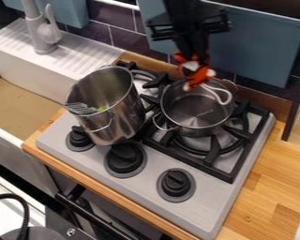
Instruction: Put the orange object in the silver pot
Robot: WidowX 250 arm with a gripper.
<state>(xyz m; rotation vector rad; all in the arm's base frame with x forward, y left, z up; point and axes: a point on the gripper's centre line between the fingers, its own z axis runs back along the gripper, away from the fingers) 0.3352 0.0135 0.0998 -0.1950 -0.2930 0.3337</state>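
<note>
Gripper (193, 52) at top centre of the camera view, hanging down above the far part of the silver pot (193, 110). Fingers clamped on the upper part of the orange object (196, 74), a small soft-looking item with white patches; it hangs over the pot, near the far rim. A pale loop (224, 96) extends from its lower side, towards the right part of the pot opening. The pot is wide and fairly shallow, has two wire handles, and sits upright on the black grate (210, 171) of the stove (140, 192). Just beside it, to the left, is a tall pot (118, 124); inside are a grey slotted utensil (82, 109), by the left wall, and something green (102, 108), type cannot be told. Three black knobs (125, 158) line the stove's near side. Wooden worktop (274, 187) borders the stove. White sink (27, 65) with a grey tap (41, 33) at upper left.
</note>
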